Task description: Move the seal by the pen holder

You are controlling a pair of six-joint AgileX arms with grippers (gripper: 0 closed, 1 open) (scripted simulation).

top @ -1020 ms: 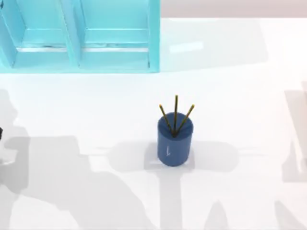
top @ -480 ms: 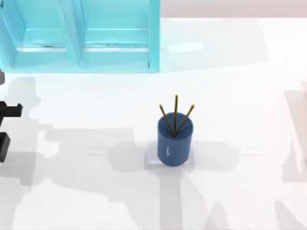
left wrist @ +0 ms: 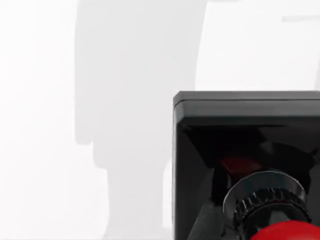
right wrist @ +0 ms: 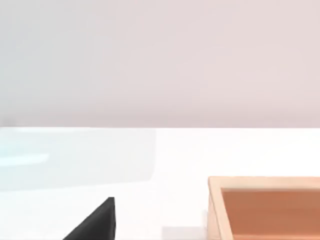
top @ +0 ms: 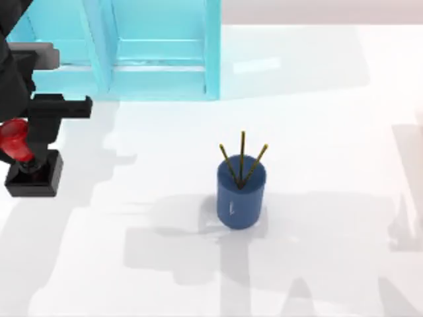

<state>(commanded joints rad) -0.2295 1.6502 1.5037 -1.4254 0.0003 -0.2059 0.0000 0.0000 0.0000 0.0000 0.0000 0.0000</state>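
Observation:
The seal (top: 32, 173), a black square base under a glossy red knob, hangs tilted at the table's far left. My left gripper (top: 23, 146) is shut on the knob. The left wrist view looks down at the seal (left wrist: 240, 150) from close by, with the white table below it. The pen holder (top: 240, 195), a dark blue cup with three yellow-brown pencils, stands upright near the table's middle, well to the right of the seal. My right arm is parked off the right side, and a dark corner of my right gripper (right wrist: 97, 222) shows in the right wrist view.
A cyan open cabinet (top: 132, 59) stands along the back left, just behind the left arm. A wooden box (right wrist: 265, 207) with an orange inside sits on the table in the right wrist view. White table surrounds the pen holder on all sides.
My left arm has come into view from the left edge, moving up and to the right. It carries the seal with it, and the red knob now shows. The pen holder has not moved.

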